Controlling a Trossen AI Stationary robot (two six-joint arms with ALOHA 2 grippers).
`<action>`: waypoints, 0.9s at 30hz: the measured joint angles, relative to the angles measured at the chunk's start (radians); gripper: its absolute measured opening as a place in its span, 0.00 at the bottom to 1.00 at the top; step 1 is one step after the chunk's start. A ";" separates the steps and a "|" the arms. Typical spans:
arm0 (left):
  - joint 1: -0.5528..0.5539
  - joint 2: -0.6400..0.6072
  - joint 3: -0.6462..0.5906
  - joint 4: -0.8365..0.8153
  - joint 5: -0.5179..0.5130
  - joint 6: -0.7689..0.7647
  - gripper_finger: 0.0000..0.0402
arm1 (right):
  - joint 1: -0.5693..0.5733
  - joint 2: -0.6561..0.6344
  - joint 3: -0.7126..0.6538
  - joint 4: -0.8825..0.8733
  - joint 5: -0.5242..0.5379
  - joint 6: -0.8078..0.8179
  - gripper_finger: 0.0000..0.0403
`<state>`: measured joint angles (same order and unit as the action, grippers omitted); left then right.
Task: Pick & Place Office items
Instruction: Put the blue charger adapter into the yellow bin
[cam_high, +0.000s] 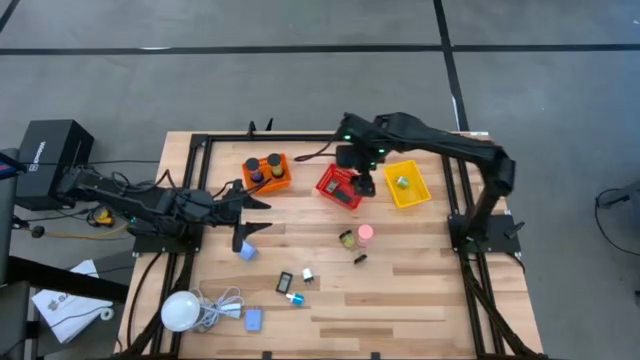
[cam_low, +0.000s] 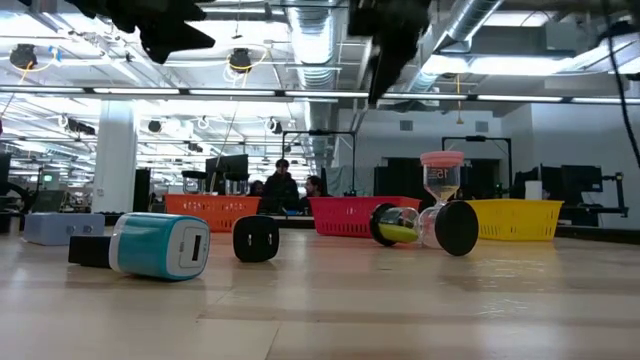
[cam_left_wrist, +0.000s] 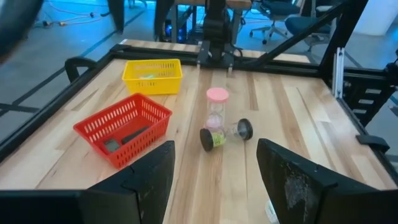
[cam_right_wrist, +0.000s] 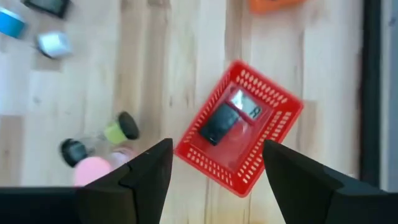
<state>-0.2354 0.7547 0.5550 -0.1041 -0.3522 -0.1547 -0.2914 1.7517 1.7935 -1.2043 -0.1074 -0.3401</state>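
My right gripper (cam_right_wrist: 217, 155) hangs open above the red basket (cam_high: 338, 186), touching nothing. In that basket lie a flat black rectangle (cam_right_wrist: 217, 124) and a smaller piece with a grey face (cam_right_wrist: 246, 104). My left gripper (cam_left_wrist: 214, 155) stands open over the table's left middle (cam_high: 262, 203), with nothing between its fingers. A pink-topped sand timer (cam_high: 366, 232) stands upright on the table. Beside it a green-filled timer (cam_high: 347, 239) lies on its side. A light-blue piece (cam_high: 247, 251), a black rectangle (cam_high: 284, 283) and small white and blue blocks (cam_high: 303, 285) lie nearer the front.
An orange basket (cam_high: 267, 172) holds black cylinders, and a yellow basket (cam_high: 407, 186) holds a small green item. A white bulb (cam_high: 180, 310) with its cable and a light-blue square (cam_high: 253, 320) lie at the front left. A black frame rims the table.
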 joint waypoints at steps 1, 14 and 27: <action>0.000 0.000 -0.002 0.002 -0.003 0.000 0.55 | 0.009 -0.024 0.000 0.001 0.000 0.000 0.59; 0.039 0.000 -0.007 0.023 -0.007 0.050 0.55 | 0.141 -0.315 -0.383 0.180 -0.059 0.104 0.59; 0.043 0.000 -0.008 0.066 -0.005 0.047 0.55 | 0.301 -0.675 -0.841 0.669 -0.048 0.415 0.59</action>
<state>-0.1928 0.7547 0.5472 -0.0380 -0.3574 -0.1072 0.0097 1.0764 0.9524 -0.5357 -0.1555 0.0747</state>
